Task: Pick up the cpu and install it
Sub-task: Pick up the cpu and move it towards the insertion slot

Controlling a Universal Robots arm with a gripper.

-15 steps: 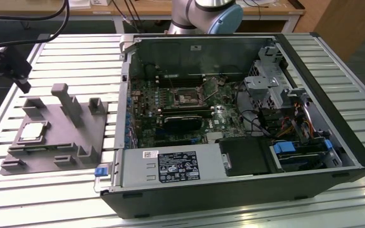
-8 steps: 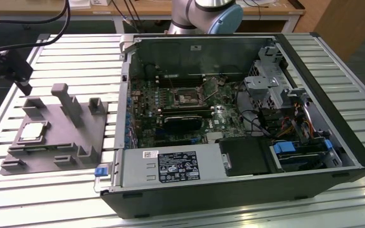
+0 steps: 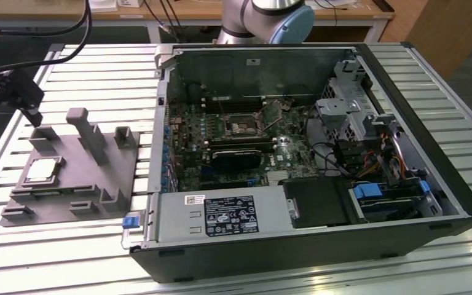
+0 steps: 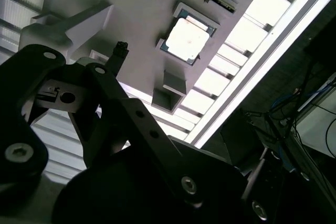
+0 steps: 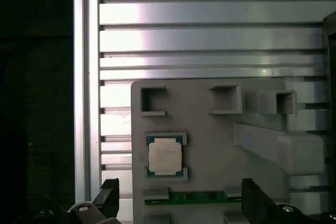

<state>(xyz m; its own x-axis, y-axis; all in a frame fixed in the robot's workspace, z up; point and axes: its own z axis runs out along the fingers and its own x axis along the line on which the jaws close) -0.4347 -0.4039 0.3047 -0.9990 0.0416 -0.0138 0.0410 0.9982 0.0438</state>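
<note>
The cpu lies flat, silver top up, in a square recess of the grey fixture block at the exterior view's left. It also shows in both wrist views, as the cpu and the cpu. My gripper hangs above the fixture's far corner, clear of the chip. In the first wrist view the gripper is open, its two dark fingers set wide apart with nothing held. The motherboard socket sits inside the open computer case.
Upright grey posts rise from the fixture near the gripper. A green memory stick lies in a slot beside the cpu. The case walls stand at the exterior view's right. The slatted metal table carries everything. The arm's base is at the back.
</note>
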